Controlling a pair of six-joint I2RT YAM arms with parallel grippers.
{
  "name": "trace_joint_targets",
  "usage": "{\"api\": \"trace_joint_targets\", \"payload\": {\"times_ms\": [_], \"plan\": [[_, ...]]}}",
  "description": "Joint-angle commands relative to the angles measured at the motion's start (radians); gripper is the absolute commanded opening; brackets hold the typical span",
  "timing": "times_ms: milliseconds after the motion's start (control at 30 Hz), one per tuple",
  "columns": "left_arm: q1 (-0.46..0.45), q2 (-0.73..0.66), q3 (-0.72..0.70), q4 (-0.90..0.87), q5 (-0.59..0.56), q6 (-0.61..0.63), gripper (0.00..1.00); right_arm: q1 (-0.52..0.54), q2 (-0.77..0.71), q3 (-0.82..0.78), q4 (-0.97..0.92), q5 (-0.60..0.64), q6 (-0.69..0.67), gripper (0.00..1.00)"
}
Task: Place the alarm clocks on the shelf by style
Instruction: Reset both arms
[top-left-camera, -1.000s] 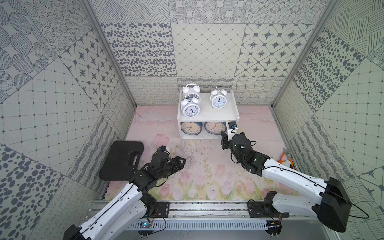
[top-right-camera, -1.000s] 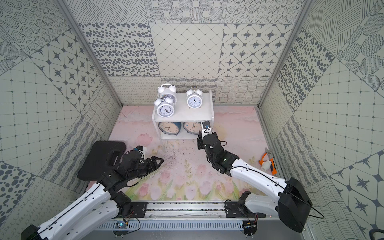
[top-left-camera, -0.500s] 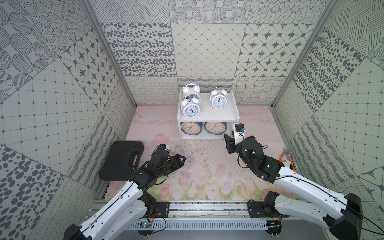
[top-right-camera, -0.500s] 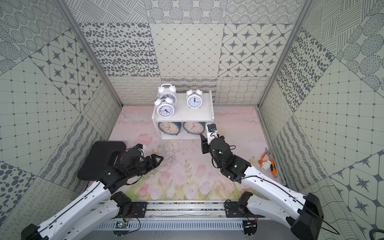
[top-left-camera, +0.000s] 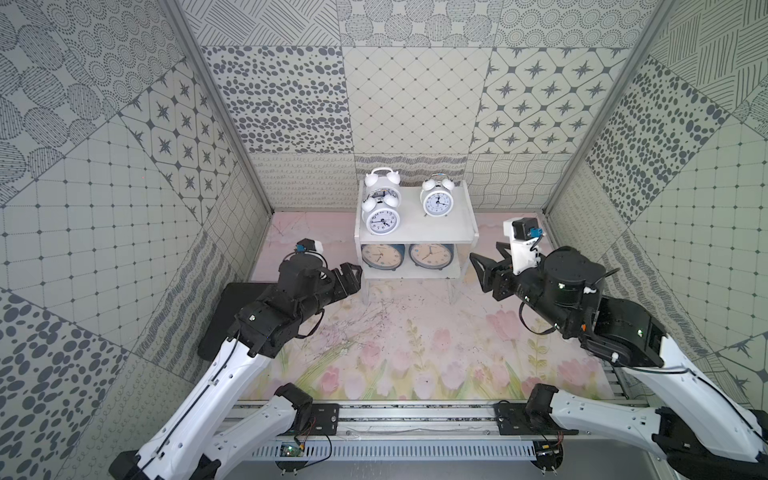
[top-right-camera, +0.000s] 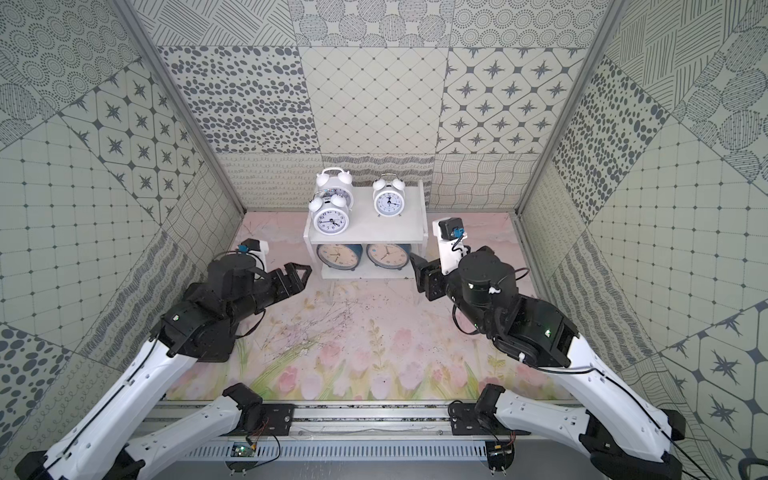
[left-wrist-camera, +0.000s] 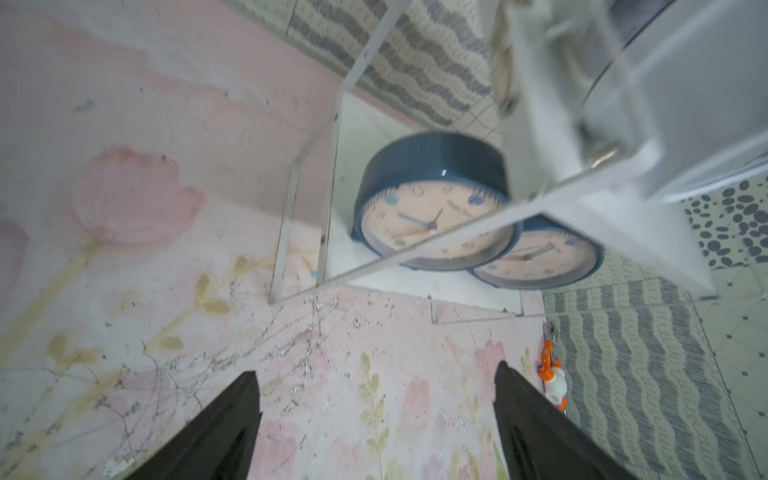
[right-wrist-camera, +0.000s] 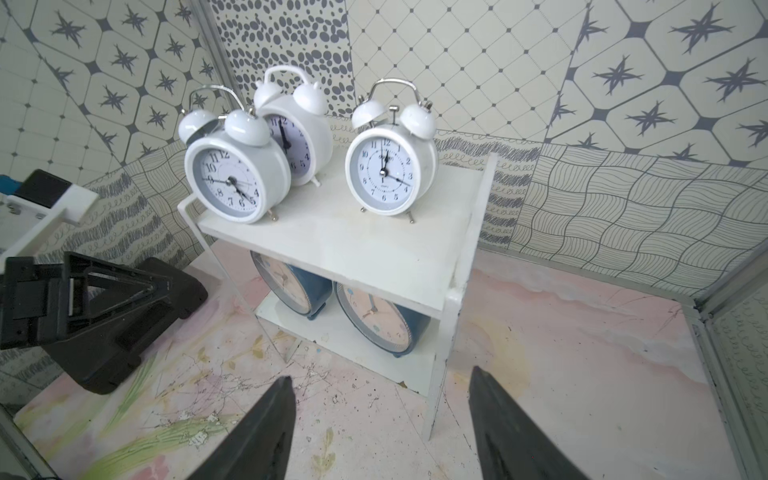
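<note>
The left gripper (top-left-camera: 351, 276) has its two fingers far apart and holds nothing. The right gripper (top-left-camera: 485, 254) is spread wide too, and it is empty. The shelf (top-left-camera: 415, 233) stands between the two grippers, close to their tips but not touching them. Three white clocks (top-left-camera: 382, 219) stand on its top board. Two are close together on the left gripper's side, one behind the other. The third stands alone, nearer the right gripper. Two blue clocks (top-left-camera: 430, 256) stand side by side on the lower board, right in front of the left gripper. A black case (top-left-camera: 224, 307) lies under the left arm.
</note>
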Motion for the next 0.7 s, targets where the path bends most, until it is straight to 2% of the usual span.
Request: {"api": "trace_joint_targets", "payload": {"times_ms": [0, 167, 233, 333, 400, 467, 567, 600, 667], "plan": [[0.093, 0.121, 0.261, -0.212, -0.345, 0.180, 0.93, -0.136, 0.064, 0.062, -0.110, -0.051, -0.002, 0.74], [0.292, 0.198, 0.305, -0.141, -0.306, 0.166, 0.95, -0.417, 0.066, -0.010, -0.042, -0.186, 0.070, 0.78], [0.354, 0.204, 0.248, -0.064, -0.292, 0.190, 0.96, -0.539, 0.046, -0.088, -0.003, -0.255, 0.142, 0.81], [0.404, 0.229, 0.117, 0.072, -0.362, 0.252, 1.00, -0.695, -0.012, -0.255, 0.098, -0.343, 0.229, 0.83], [0.436, 0.263, 0.026, 0.150, -0.385, 0.290, 1.00, -0.724, -0.088, -0.390, 0.192, -0.301, 0.254, 0.87], [0.474, 0.315, -0.063, 0.216, -0.417, 0.296, 1.00, -0.724, -0.180, -0.531, 0.292, -0.256, 0.241, 1.00], [0.507, 0.374, -0.192, 0.336, -0.460, 0.277, 1.00, -0.724, -0.309, -0.754, 0.460, -0.125, 0.257, 0.99], [0.512, 0.392, -0.235, 0.376, -0.452, 0.279, 1.00, -0.723, -0.349, -0.823, 0.485, -0.073, 0.297, 0.99], [0.517, 0.432, -0.316, 0.466, -0.419, 0.298, 1.00, -0.724, -0.460, -0.984, 0.584, 0.005, 0.281, 0.99]]}}
